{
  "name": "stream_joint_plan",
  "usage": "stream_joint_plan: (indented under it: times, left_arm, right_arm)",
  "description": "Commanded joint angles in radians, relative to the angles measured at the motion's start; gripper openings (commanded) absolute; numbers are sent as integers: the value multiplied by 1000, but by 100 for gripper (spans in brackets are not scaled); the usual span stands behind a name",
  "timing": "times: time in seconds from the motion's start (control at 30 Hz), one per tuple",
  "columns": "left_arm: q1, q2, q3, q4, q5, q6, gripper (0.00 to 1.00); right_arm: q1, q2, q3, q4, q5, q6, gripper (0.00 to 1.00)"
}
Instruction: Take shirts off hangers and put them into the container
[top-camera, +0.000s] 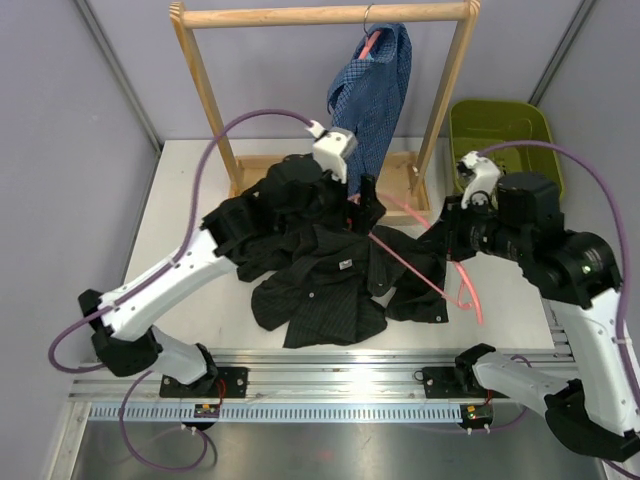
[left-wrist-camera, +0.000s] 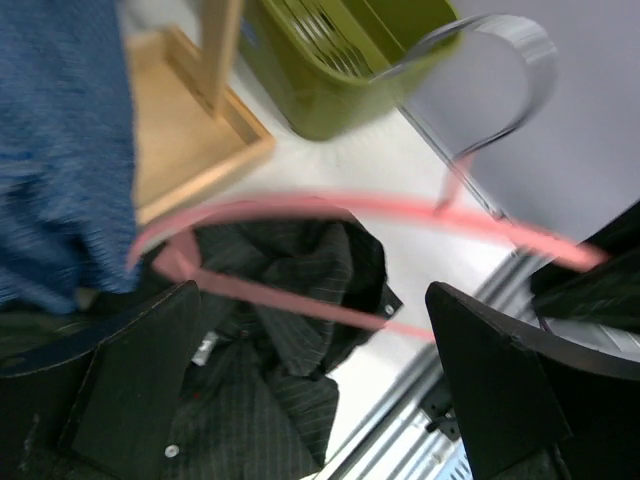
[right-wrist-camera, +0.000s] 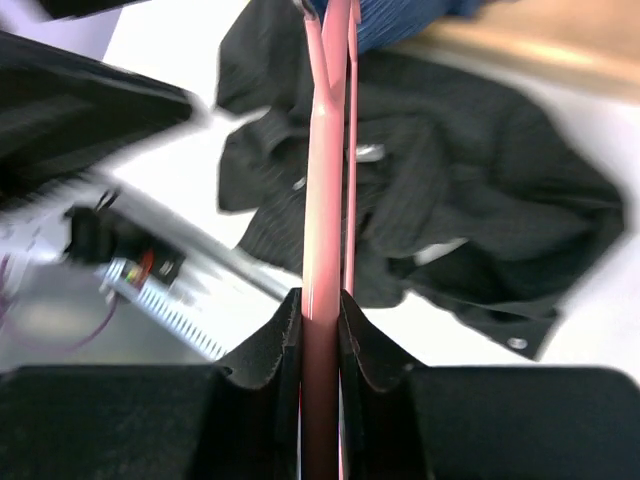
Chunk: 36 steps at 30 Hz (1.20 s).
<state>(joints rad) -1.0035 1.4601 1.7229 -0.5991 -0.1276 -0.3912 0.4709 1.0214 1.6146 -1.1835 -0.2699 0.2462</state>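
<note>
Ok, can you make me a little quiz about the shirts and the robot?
1. True or false: the blue shirt hangs from the wooden rack.
2. Which side's claw pinches the pink hanger: A left, B right?
3. Fill in: the black shirt lies crumpled on the ____.
Key: 1 true; 2 B, the right claw; 3 table.

Colours and patterns in front of you
You have a black shirt (top-camera: 320, 285) with faint thin stripes, a blue shirt (top-camera: 372, 95) in a small check, a salmon-pink hanger (right-wrist-camera: 322, 200), an olive-green bin (top-camera: 500, 130), a pale wooden rack (top-camera: 300, 16), a white counter (top-camera: 190, 185), purple cables (top-camera: 250, 114) and black fingers (left-wrist-camera: 140, 390).
</note>
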Motion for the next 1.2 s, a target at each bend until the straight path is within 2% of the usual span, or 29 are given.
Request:
stream_joint_plan:
  times: [0.0, 0.27, 0.67, 0.97, 1.17]
  left_arm:
    - [0, -162, -39, 30, -202, 29, 99]
    - [0, -313, -114, -7, -345, 45, 99]
    - [3, -385, -258, -19, -368, -11, 99]
    - [2, -438, -330, -16, -368, -35, 99]
    - [2, -466, -376, -13, -368, -46, 99]
  right_arm:
    - [5, -66, 117, -53, 252, 4, 0]
    - [3, -20, 131, -48, 377, 10, 0]
    - [5, 172, 151, 139, 560, -30, 0]
    - [5, 419, 430, 176, 624, -107, 0]
    - [3, 590, 738, 137, 664, -163, 0]
